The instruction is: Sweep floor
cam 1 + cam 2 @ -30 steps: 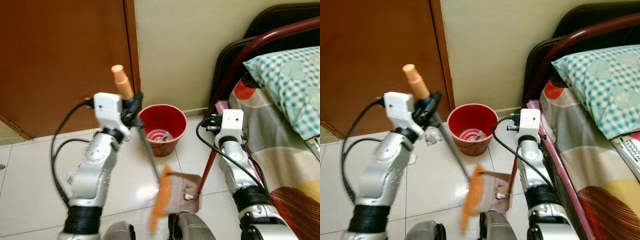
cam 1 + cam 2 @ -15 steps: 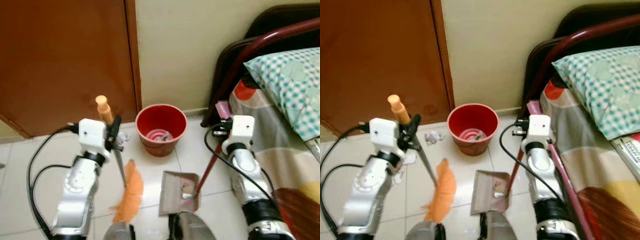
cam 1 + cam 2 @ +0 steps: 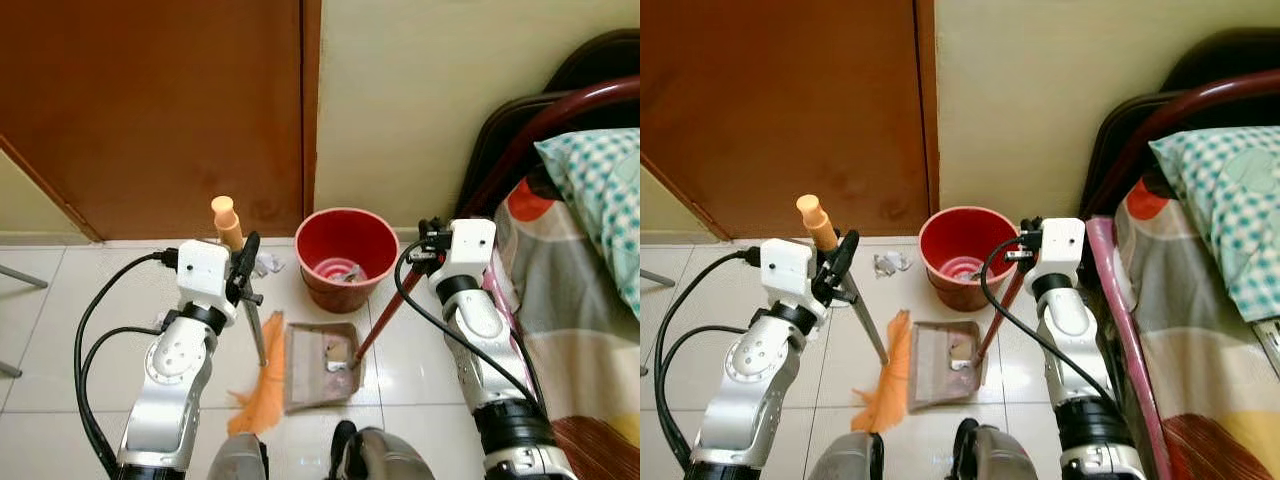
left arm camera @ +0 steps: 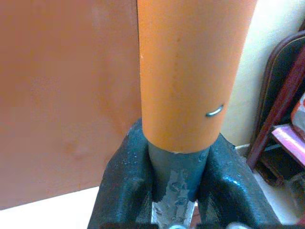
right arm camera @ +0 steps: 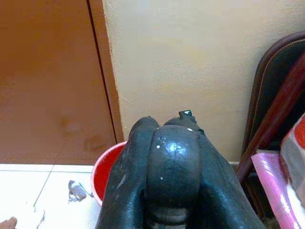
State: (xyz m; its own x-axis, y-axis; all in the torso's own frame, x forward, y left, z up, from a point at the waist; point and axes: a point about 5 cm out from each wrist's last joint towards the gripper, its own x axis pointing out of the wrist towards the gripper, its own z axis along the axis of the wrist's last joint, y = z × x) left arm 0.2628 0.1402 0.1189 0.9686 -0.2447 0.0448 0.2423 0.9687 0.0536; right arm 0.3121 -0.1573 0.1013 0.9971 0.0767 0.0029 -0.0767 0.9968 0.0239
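Both arms are raised forward, left gripper (image 3: 243, 268) and right gripper (image 3: 428, 243) each clamped closed.

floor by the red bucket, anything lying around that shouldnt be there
Yes. A crumpled scrap of paper lies on the tiles beside the red bucket, near the door, apart from the dustpan. Some bits already sit in the dustpan. The broom, held by the left gripper, rests beside it.
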